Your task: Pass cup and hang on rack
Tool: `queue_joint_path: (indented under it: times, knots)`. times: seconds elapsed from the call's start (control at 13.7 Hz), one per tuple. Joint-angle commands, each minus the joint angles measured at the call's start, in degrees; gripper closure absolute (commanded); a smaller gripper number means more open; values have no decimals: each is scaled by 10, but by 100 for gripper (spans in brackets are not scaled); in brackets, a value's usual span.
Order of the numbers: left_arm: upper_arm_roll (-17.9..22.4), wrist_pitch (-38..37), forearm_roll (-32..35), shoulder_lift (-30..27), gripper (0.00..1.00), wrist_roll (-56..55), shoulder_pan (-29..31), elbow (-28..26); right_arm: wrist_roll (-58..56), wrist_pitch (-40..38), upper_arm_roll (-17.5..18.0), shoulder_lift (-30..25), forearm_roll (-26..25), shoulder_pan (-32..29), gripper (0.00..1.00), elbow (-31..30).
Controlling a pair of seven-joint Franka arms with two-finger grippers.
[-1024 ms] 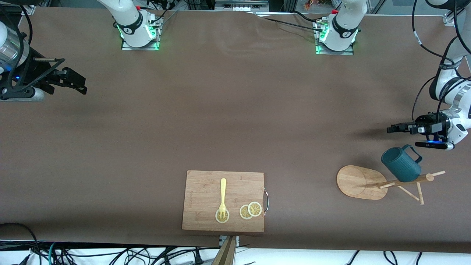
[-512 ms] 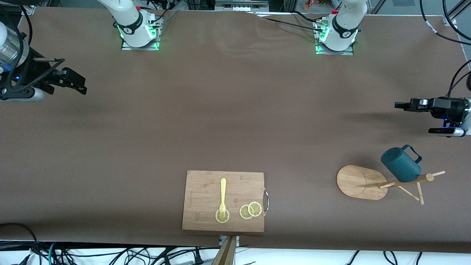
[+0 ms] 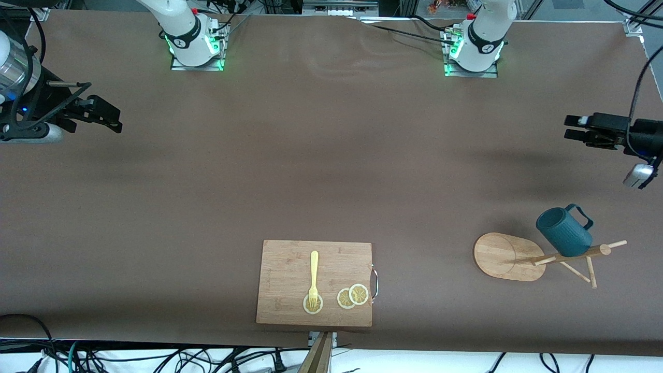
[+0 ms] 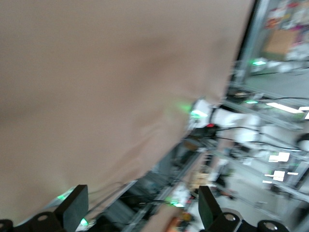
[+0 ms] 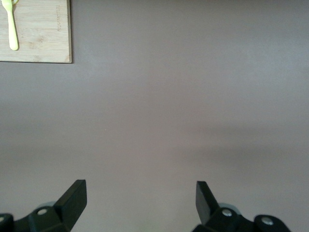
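Hanging on the rack (image 3: 510,256) at lower right, the cup (image 3: 564,232) looks hard, breakable; its handle offers purchase. Left gripper (image 3: 574,127), right gripper (image 3: 111,118) hover spread, empty.

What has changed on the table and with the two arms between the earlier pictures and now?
The left gripper, open and empty, rose away from the dark teal ribbed cup toward the robots' bases. Nothing was taken or released. The cup stays hanging on the light bamboo mug rack; the right gripper waits open at its end of the table; the rectangular bamboo cutting board with the yellow fork is unchanged.
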Motion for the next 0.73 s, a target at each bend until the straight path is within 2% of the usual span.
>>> queue_joint_path:
  times: [0.0, 0.15, 0.29, 0.44, 0.66]
  knots:
    - [11, 58, 93, -56, 0, -6, -78, 0, -3, -7, 2, 1, -6, -1, 0, 9]
    - [13, 98, 149, -79, 0, -5, -125, 2, -3, -7, 2, 1, -6, -1, 0, 9]
    - [18, 155, 236, -106, 0, -5, -189, 2, -3, -7, 2, 1, -6, -1, 0, 9]
    - [18, 201, 305, -125, 0, -6, -226, 3, -3, -7, 1, 1, -6, -1, 0, 9]
    - [32, 267, 316, -147, 0, -5, -222, 2, -3, -7, 2, 1, -6, -2, 0, 9]
